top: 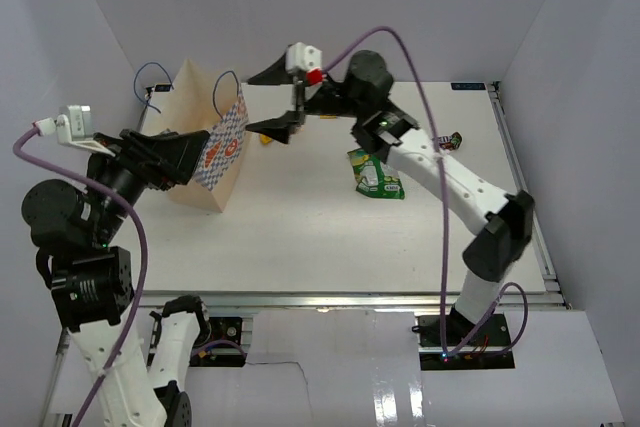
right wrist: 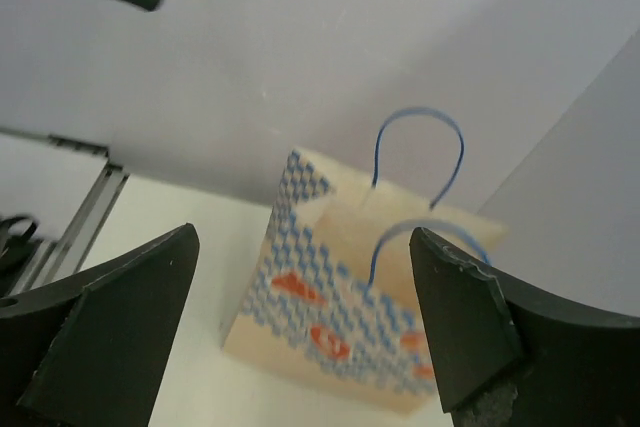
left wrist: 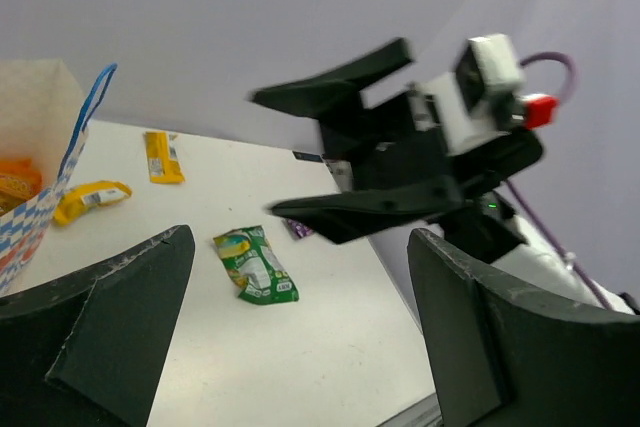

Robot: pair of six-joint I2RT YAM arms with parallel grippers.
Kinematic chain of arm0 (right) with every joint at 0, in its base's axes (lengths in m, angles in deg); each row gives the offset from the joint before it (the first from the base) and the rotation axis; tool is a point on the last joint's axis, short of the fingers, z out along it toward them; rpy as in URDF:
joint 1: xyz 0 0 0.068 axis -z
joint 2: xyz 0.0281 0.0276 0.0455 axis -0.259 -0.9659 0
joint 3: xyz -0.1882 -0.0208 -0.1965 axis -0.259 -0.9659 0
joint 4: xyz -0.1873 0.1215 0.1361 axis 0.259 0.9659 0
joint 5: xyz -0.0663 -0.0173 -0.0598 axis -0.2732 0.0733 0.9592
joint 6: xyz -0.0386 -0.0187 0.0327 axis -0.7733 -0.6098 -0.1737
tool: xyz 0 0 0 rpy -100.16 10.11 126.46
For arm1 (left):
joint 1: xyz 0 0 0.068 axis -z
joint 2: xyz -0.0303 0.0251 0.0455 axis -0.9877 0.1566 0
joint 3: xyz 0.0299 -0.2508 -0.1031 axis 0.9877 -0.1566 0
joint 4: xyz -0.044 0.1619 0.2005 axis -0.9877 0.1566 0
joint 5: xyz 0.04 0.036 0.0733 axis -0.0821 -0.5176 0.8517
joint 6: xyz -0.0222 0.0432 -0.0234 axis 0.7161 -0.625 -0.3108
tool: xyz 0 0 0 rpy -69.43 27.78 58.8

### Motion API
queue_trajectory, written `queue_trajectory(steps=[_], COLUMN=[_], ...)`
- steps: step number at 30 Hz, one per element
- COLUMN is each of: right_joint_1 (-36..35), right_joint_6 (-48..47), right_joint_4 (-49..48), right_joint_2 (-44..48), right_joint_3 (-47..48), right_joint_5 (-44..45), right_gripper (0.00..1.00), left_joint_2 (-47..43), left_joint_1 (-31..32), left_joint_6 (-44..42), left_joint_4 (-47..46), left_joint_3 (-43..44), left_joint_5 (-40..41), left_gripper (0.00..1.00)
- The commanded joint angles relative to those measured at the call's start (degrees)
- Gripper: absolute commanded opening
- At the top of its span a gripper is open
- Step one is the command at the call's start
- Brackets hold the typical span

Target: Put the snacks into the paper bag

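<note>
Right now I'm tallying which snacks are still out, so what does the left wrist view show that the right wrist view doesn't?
Only left wrist: the green bag, a straight yellow wrapper, a curled yellow wrapper, a glimpse of a purple packet, and an orange bag inside the paper bag. Only right wrist: the bag's full checkered face and both blue handles. Both: the paper bag, upright.
</note>
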Motion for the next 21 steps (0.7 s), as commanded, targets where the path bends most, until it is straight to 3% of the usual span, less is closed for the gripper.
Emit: queue_trajectory(steps=[1, 6, 9, 10, 13, 15, 18, 21], right_joint_1=[6.7, 19.2, 25.4, 27.3, 29.4, 32.3, 36.7, 40.2], right_joint_6=[5.3, -4.4, -9.5, -10.6, -11.8, -7.4, -3.4, -5.6], right_joint_4=[6.4, 15.4, 22.2, 25.1, 28.0, 27.9, 27.8, 31.4], right_joint_2=[11.2, 28.2, 36.1, 37.7, 42.9, 45.6, 48.4, 51.5], right_joint_3=[-13.7, -39.1, -49.9, -52.0, -58.5, -61.7, -64.5, -67.3], right_joint_5=[-17.2, -16.6, -15.9, -15.6, -14.1, -13.7, -16.2, -15.0], right_gripper=[0.92, 0.95, 0.96, 0.96, 0.97, 0.98, 0.97, 0.98], left_joint_2=[5.1, 10.4, 15.4, 17.1, 25.3, 33.2, 44.8, 56.0], left_joint_1=[-1.3, -0.5, 7.7, 16.7, 31.4, 37.3, 41.7, 43.8], left_joint_6=[2.4, 3.5, 0.4, -0.9, -6.5, -10.1, -17.6, -30.7], left_joint_4=[-2.1, -8.0, -8.8, -8.8, -8.6, -8.1, -5.9, -1.8], left_joint_3=[-5.5, -9.4, -7.1, -6.2, -0.3, 2.7, 10.6, 17.6], left_joint_5=[-5.4, -6.3, 0.2, 3.4, 18.3, 21.1, 28.3, 35.5], left_gripper=[0.98, 0.98, 0.98, 0.98, 0.98, 0.98, 0.98, 0.98])
